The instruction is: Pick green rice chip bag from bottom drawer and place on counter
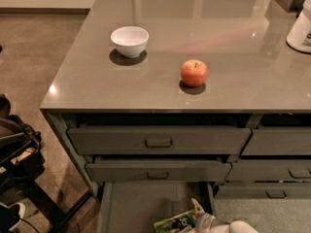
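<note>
The green rice chip bag point(174, 223) lies on the floor of the open bottom drawer point(133, 204), at the bottom edge of the camera view, partly cut off. My gripper point(210, 221), pale grey and white, is at the bag's right end, low in the drawer and touching or overlapping the bag's edge. Most of the gripper is out of frame. The glossy grey-brown counter point(233, 38) spans the top of the view above the drawers.
A white bowl point(129, 41) and a red apple point(194, 73) sit on the counter. A white container point(301, 27) stands at its right edge. Two shallower handled drawers point(158, 141) are slightly open above the bottom one. Dark equipment point(14, 152) stands on the floor at left.
</note>
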Robot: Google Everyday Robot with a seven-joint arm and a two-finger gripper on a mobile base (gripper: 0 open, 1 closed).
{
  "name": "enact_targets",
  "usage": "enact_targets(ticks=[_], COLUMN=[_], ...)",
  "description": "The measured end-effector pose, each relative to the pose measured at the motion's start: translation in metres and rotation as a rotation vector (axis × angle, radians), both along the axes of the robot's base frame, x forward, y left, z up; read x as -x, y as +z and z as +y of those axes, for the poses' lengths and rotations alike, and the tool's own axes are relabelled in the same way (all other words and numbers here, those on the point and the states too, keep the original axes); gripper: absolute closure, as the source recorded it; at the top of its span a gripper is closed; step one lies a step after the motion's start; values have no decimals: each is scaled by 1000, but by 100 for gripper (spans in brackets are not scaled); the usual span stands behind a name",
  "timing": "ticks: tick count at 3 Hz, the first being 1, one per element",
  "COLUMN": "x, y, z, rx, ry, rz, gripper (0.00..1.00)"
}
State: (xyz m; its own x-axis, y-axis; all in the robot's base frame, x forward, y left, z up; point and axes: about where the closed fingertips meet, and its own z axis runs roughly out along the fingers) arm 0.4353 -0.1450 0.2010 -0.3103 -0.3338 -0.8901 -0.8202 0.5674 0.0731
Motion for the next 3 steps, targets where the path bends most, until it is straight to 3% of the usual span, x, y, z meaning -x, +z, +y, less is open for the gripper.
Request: enact_targets(ticks=[1, 3], x=[-3, 9], y=[-15, -51], z=[-2, 13], rx=[15, 25], ry=[-8, -22], rz=[-18, 24], gripper=[0, 0])
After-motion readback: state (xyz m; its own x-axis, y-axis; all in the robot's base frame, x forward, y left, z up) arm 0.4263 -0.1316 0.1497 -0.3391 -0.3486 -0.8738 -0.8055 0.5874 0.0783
